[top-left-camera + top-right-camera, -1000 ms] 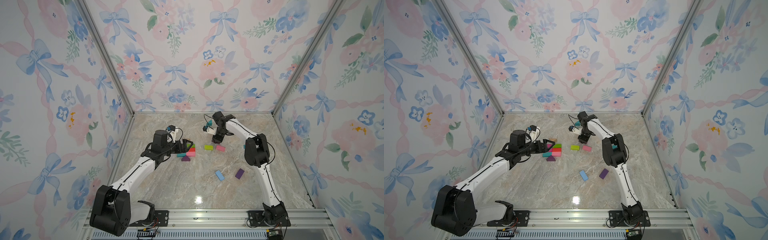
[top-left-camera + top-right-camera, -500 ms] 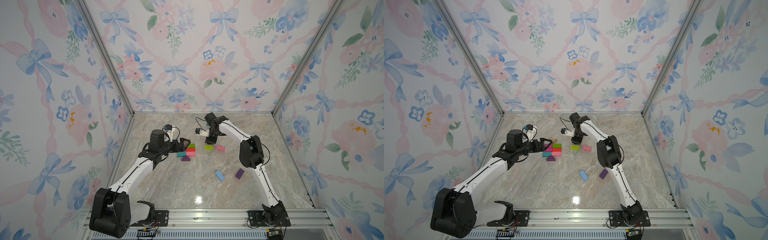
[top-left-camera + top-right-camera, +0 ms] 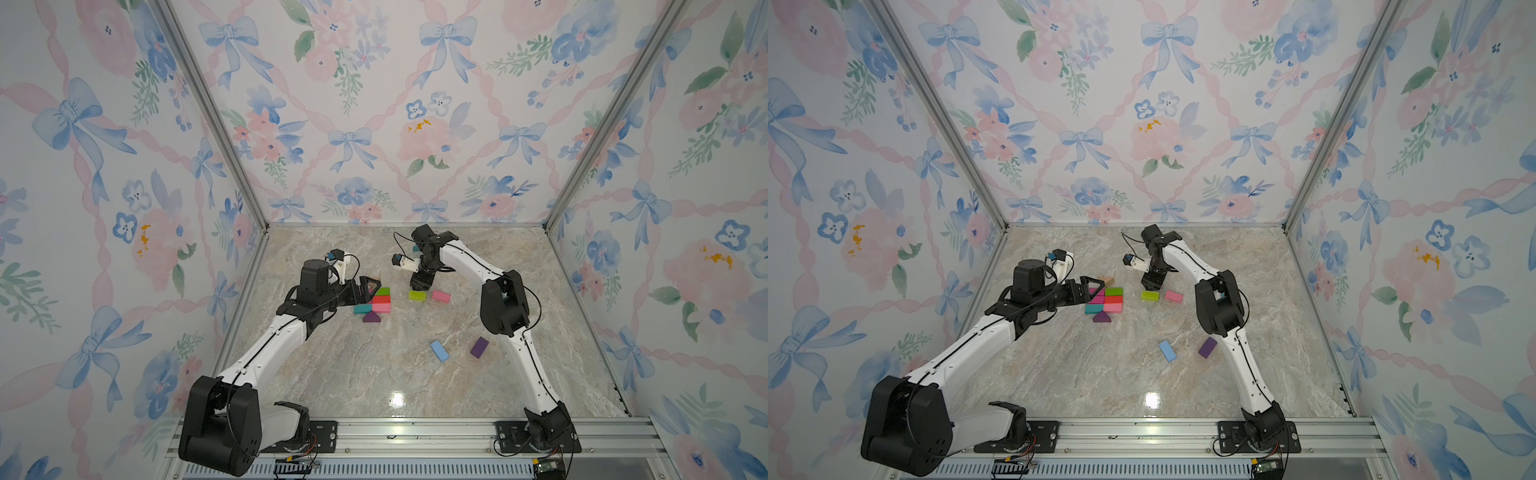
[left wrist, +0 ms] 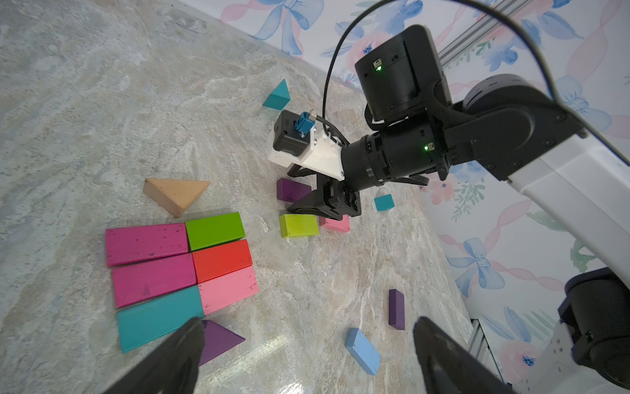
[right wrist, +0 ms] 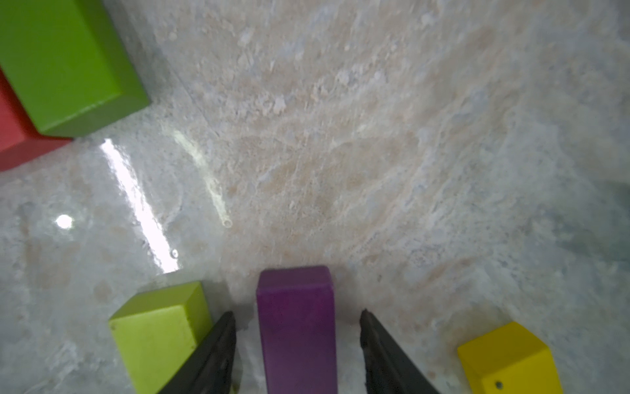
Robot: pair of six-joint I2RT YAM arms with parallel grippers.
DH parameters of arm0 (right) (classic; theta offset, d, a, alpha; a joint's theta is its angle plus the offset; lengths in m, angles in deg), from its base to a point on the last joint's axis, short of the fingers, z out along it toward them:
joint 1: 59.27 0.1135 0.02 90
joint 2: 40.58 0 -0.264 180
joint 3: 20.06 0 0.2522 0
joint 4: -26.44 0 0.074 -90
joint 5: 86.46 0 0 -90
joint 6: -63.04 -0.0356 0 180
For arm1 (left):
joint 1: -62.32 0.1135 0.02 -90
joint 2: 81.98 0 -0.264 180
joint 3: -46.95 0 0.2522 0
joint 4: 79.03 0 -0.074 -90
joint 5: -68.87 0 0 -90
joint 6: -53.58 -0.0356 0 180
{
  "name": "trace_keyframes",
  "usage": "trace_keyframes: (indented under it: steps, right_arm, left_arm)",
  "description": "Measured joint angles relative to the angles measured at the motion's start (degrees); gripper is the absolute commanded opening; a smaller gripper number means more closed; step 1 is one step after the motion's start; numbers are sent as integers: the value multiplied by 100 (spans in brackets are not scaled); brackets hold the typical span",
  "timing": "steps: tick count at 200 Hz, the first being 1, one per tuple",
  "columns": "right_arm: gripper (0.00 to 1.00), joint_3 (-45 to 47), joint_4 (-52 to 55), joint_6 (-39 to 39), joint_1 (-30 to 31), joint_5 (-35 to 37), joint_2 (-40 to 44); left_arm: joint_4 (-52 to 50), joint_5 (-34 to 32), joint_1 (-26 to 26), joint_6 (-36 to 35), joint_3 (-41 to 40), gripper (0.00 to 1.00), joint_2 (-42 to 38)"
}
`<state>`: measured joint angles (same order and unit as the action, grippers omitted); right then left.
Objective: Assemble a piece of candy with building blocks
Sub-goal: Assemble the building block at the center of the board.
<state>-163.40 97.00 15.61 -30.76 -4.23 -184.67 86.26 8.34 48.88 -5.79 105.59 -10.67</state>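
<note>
Toward the left edge of the bench, the left gripper hangs released, jaws wide, over the near end of the candy's body: six bricks pushed flush in two columns, magenta, magenta and teal beside green, red and pink. A purple prism touches its near end and a tan prism lies just off its far end, so the body and one wrapper tip look set. Mid-bench, closer to the back edge, the right gripper points down and straddles a purple brick, with a gap showing at each finger, so it grips nothing. That brick seems to be the step in hand. The next move likely calls for closing squarely on its long sides without nudging the lime brick just beside it. A yellow block sits near, and a blue brick and second purple brick lie well apart toward the front right. The bench is glossy marble-patterned, walled by floral bow wallpaper with an aluminium rail along the front edge
</note>
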Motion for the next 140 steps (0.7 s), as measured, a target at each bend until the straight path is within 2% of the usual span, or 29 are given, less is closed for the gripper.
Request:
trace_keyframes:
  steps: [52, 100, 140]
  right_arm:
    - [70, -120, -94, -389, -507, -470, 20]
    - [75, -640, -424, -872, -874, -769, -20]
    - [77, -1110, -562, -966, -984, -809, -319]
  left_arm:
    - [0, -7, -2, 0, 0, 98, 2]
    - [0, -70, -83, 0, 0, 98, 162]
    - [0, -116, -120, 2, 0, 98, 334]
